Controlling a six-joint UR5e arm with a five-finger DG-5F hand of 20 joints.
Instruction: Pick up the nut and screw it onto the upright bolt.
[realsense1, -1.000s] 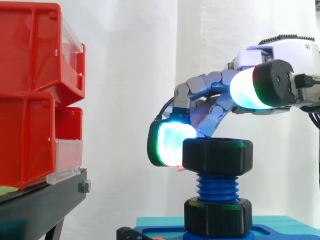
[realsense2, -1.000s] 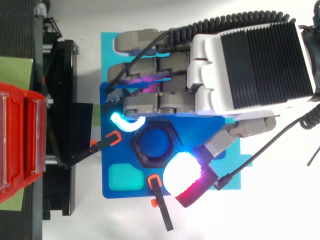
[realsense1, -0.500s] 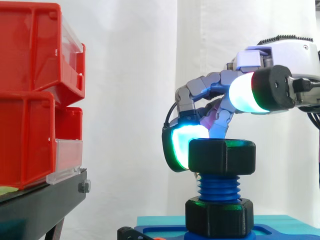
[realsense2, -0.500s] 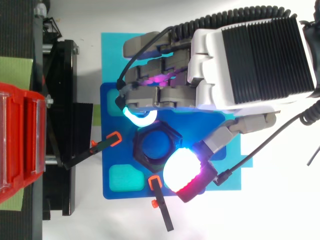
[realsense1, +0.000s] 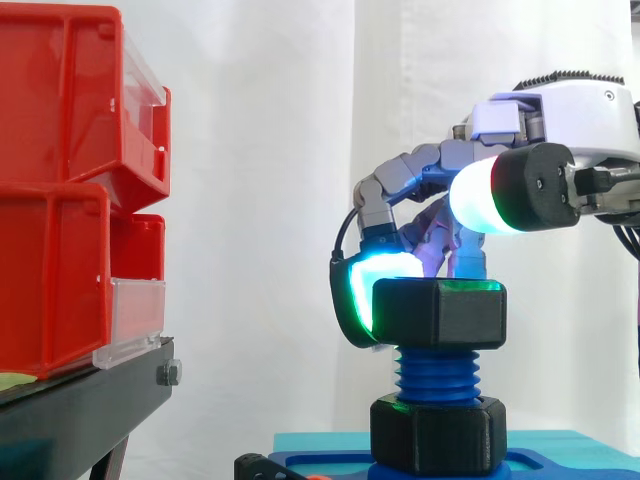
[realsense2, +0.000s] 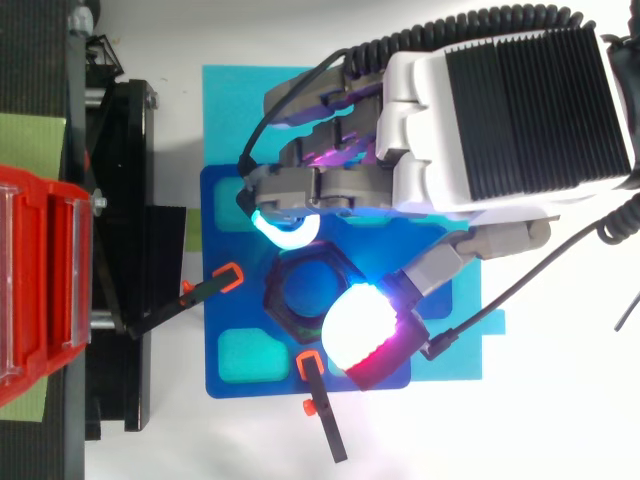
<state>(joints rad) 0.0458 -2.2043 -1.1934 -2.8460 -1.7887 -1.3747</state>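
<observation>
Side view, from the left: we see two stacked red bins (realsense1: 60, 200) on a black stand (realsense1: 90, 400), with the white curtain (realsense1: 260, 200) behind. Right of centre, the blue threaded bolt (realsense1: 436, 372) stands upright from a lower hex nut (realsense1: 436, 432) that sits on a blue plate (realsense1: 330, 465). That plate lies on a teal mat (realsense1: 560, 440). The black nut (realsense1: 438, 313) sits level on the bolt's top, with several bare threads between it and the lower hex nut. The hand (realsense1: 570, 110) comes in from the right, above the nut. Its fingers curl down to the nut, and one cyan-green fingertip pad (realsense1: 362, 295) lies against the nut's left flank. The thumb pad (realsense1: 478, 195) glows white and sits higher than the nut's top face.

In the top view we again start at the left, with a red bin (realsense2: 35, 290) and the black stand (realsense2: 120, 250). Next comes the blue plate (realsense2: 230, 340), with two orange-tipped clamps (realsense2: 228, 277) reaching onto its left and lower edges. The nut (realsense2: 283, 300) rings the bolt's blue end (realsense2: 305, 290) in the middle of the plate. The cyan pad (realsense2: 287, 228) touches the nut's upper-left edge. The thumb pad (realsense2: 355, 330) overlaps its lower-right rim. The hand (realsense2: 500, 110) comes in from the upper right, and we judge it not to be closed around the nut from opposite sides.
</observation>
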